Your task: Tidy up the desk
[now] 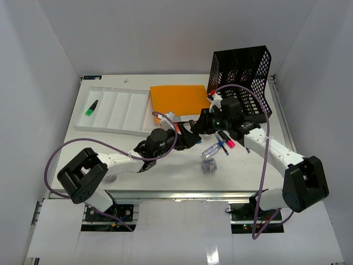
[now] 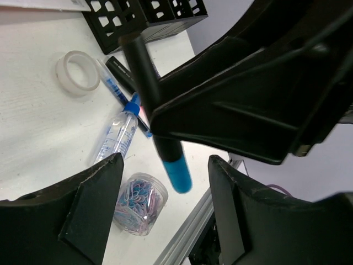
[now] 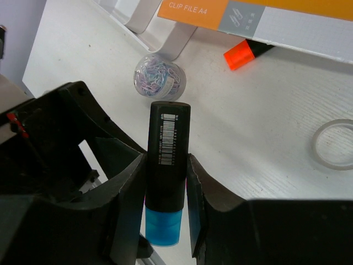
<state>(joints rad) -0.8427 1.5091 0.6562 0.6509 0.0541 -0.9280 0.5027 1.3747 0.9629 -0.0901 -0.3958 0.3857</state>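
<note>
The top external camera looked down from above and behind the arm bases, far enough back to take in the whole large white rectangular desk (image 1: 99, 141). The left wrist camera sat close and low, facing across the tabletop toward the black mesh file rack (image 2: 143, 16). The right wrist camera looked steeply down from close range. Both wrist views shared the black highlighter with a blue cap (image 2: 144, 83) (image 3: 167, 160) and the clear tape ring (image 2: 91, 83) (image 3: 315, 144). The top and left wrist views shared a clear tub of pastel paper clips (image 1: 208, 165) (image 2: 139, 203) (image 3: 160, 77).
</note>
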